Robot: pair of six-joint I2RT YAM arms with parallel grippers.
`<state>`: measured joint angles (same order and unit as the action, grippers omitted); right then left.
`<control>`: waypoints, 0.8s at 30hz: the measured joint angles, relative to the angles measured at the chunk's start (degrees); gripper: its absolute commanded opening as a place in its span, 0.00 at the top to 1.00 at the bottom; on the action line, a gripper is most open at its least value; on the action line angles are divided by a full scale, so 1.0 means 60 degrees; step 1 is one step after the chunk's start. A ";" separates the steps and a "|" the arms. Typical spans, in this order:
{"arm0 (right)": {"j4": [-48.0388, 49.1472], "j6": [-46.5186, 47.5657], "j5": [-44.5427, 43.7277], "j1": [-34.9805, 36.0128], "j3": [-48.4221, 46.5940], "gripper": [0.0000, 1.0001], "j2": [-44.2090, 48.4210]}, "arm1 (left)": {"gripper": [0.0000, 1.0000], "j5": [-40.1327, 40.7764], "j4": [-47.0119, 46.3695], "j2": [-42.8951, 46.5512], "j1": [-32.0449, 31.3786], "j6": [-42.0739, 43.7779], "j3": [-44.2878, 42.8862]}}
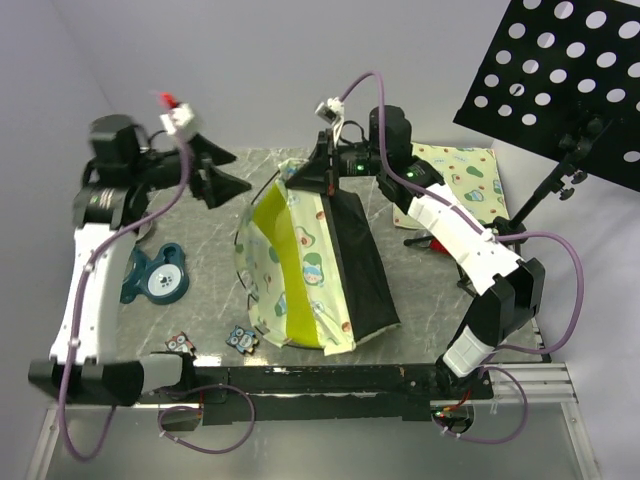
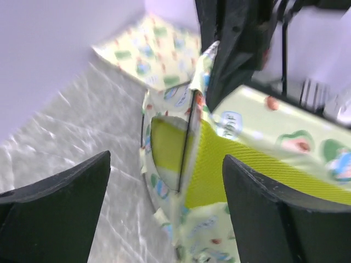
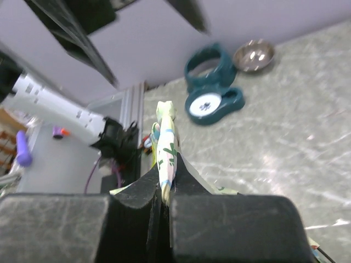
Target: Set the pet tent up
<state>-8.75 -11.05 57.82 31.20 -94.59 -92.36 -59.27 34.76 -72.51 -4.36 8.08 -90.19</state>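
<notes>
Table [image 1: 200, 225]: grey marble-look top that carries everything.

Pet tent [image 1: 310, 270]: qty 1, centre of frame, part-raised and leaning. The lime panel faces left and the black base sheet is turned toward the right. It is not yet a free-standing dome.

My right fingers [image 3: 165, 189] are fully closed, pinching a fold of printed fabric at the tent's top edge, upper centre in the top view. Purpose (est.): keep the top lifted so the shell stays up.

My left fingers [image 1: 228, 172] are spread wide w/ nothing between them, upper left, apart from the tent and aimed at its open side. They are likely staged for a new hold on the rim or a pole.

Mat [image 1: 460, 180]: qty 1, flat, upper right behind my right arm.

Teal pet dish [image 1: 160, 275]: qty 1, left of centre.

Metal bowl [image 3: 254, 55]: qty 1, beside the teal dish in the right wrist view.

Small owl figures [image 1: 180, 343]: qty 2, lower left near the table's front edge.
</notes>
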 measured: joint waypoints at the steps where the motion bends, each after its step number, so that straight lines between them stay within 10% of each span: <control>1: 0.0277 -0.0171 -0.0007 -0.0058 -0.0007 1.00 -0.0004 | 0.13 -0.0189 -0.0568 0.0295 0.0266 -0.0452 0.0266; 8: 0.2087 -0.1464 -0.0062 -0.0273 -0.0342 1.00 -0.0146 | 0.03 -0.1322 -0.2004 0.1654 0.1694 -0.1137 0.1603; 22: 0.4878 -0.3377 0.0623 -0.0368 -0.0510 1.00 -0.0521 | 0.16 -0.1694 -0.1049 0.1140 0.2171 0.1133 0.3085; 24: 0.5042 -0.3574 0.0732 -0.0372 -0.0634 1.00 -0.0736 | 0.32 -0.1552 -0.1840 0.1264 0.2269 0.0659 0.3657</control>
<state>21.50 -32.49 62.22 28.97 -98.39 -96.77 -68.58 23.73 -64.93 9.26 12.03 -68.25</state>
